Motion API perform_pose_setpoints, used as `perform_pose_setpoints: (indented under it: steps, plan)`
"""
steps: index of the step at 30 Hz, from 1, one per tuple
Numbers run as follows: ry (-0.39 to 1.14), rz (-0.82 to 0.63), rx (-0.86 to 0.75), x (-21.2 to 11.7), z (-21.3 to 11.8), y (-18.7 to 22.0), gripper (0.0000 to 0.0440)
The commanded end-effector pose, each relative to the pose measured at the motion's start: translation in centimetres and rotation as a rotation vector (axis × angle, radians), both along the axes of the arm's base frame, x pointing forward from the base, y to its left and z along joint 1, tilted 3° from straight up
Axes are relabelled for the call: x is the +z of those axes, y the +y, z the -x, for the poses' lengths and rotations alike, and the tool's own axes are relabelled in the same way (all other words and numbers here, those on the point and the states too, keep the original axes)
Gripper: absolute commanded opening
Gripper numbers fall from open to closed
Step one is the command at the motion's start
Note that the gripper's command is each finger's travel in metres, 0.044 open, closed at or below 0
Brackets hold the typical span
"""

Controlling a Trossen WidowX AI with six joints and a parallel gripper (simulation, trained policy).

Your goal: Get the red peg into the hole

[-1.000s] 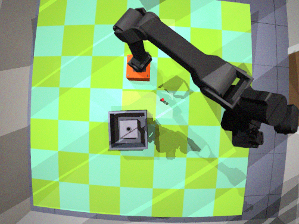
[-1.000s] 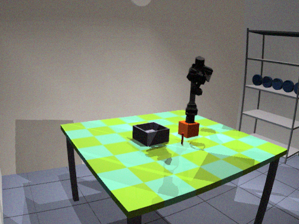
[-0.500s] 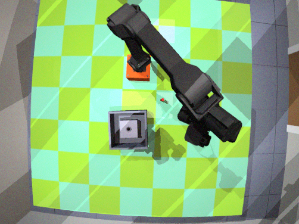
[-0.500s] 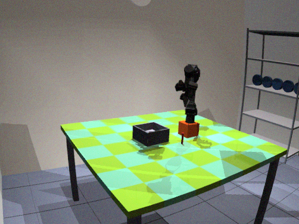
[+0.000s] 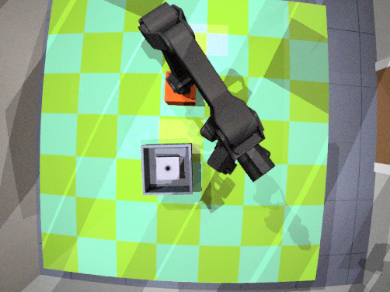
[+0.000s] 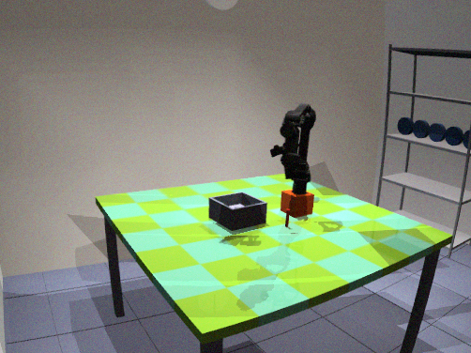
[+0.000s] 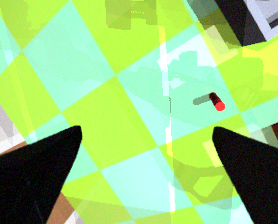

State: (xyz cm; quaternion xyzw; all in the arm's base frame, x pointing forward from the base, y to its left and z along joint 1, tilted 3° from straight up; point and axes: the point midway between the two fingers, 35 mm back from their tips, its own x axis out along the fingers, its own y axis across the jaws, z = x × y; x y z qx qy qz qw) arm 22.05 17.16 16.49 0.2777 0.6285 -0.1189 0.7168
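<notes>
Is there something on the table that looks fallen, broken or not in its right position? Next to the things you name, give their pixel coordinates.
Nothing looks fallen or broken: the red peg (image 6: 287, 218) (image 7: 215, 100) stands upright on the table (image 5: 221, 263) (image 6: 253, 304), and the open box (image 5: 192, 182) (image 6: 237, 217) sits flat.

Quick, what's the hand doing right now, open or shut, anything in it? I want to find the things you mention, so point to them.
Hand (image 7: 147, 132): open wide, holding nothing; the red peg (image 6: 287, 218) (image 7: 216, 101) stands on the table, outside its grip.
</notes>
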Motion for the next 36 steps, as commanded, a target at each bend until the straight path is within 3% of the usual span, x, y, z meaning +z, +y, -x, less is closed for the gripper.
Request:
perform_pose_setpoints:
  steps: [1, 19, 36]
  plan:
    - [0.063, 0.056, -0.019, -1.4, 0.9, -1.1, 0.044]
    - [0.332, 0.293, -0.081, -7.5, 4.7, -4.5, 0.044]
    - [0.409, 0.382, -0.109, -12.4, 5.4, -5.0, 0.044]
